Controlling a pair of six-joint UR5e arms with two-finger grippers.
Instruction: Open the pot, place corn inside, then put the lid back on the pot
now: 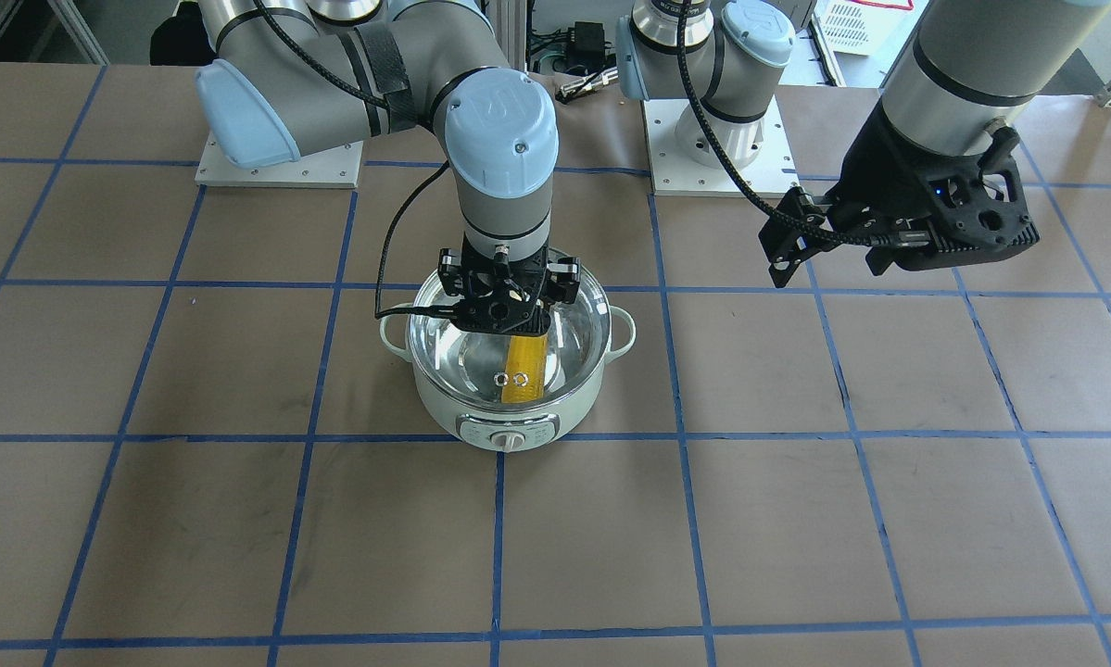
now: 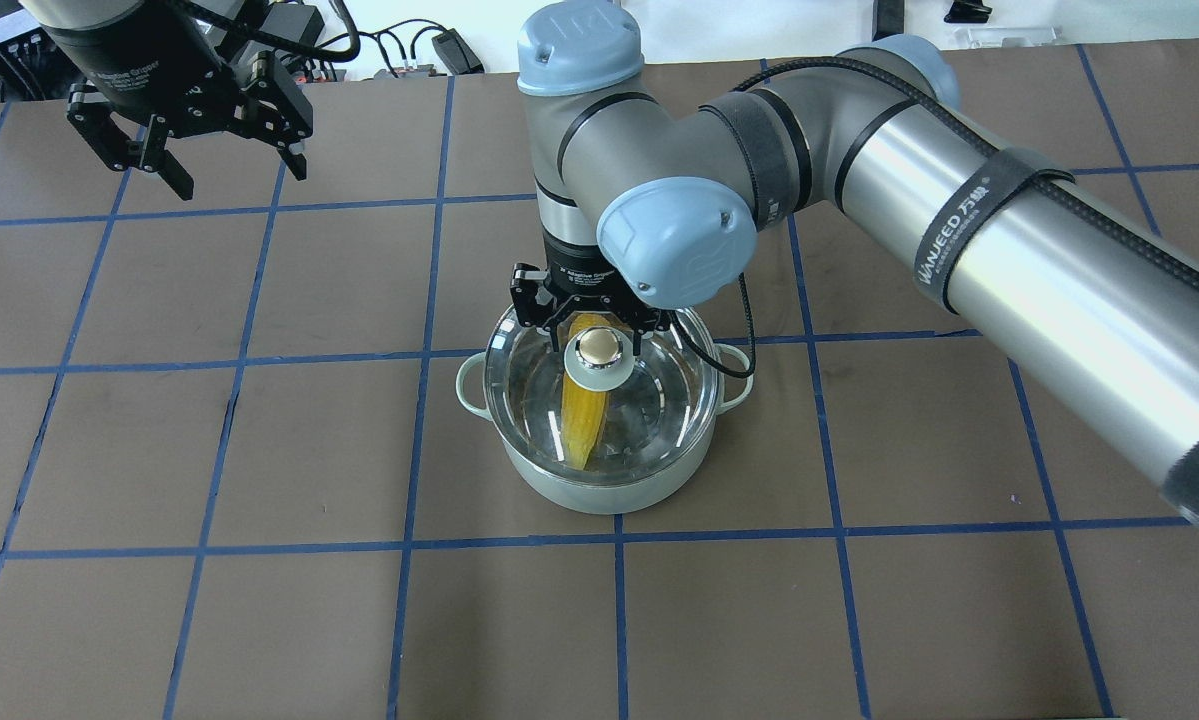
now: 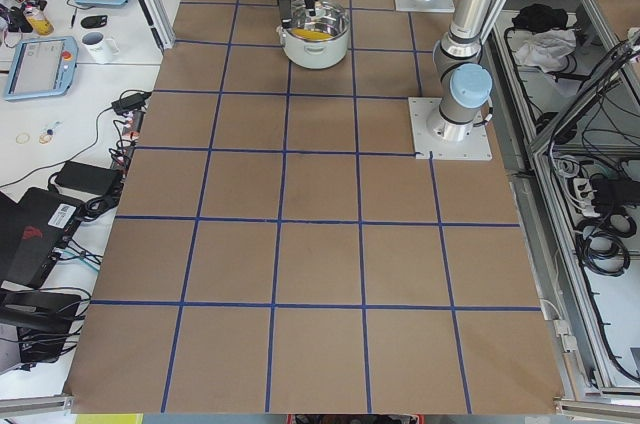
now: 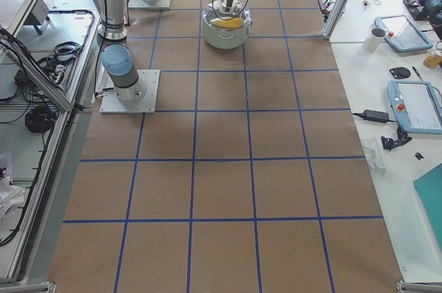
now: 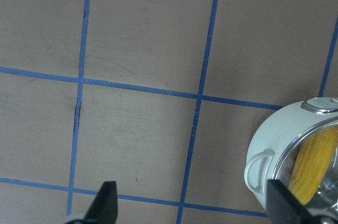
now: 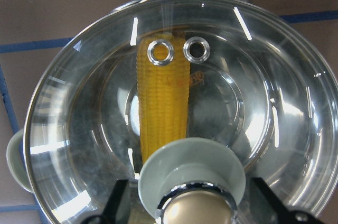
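The mint-green pot (image 2: 579, 495) stands mid-table, its dial facing the front-facing camera (image 1: 511, 439). The clear glass lid (image 2: 649, 400) sits on its rim. The yellow corn (image 2: 584, 420) lies inside on the steel bottom, seen through the glass in the right wrist view (image 6: 161, 108). My right gripper (image 2: 589, 320) hangs just over the lid; its fingers (image 6: 119, 203) stand open on either side of the gold-topped knob (image 6: 193, 182) with small gaps. My left gripper (image 2: 199, 170) is open and empty, raised well off to the pot's side.
The table is brown paper with a blue tape grid (image 2: 409, 450). The two arm base plates (image 1: 717, 157) are at the robot's edge. The right arm's elbow (image 2: 679, 240) hangs over the area behind the pot. Desks with tablets and cables (image 3: 60, 54) flank the table's far side.
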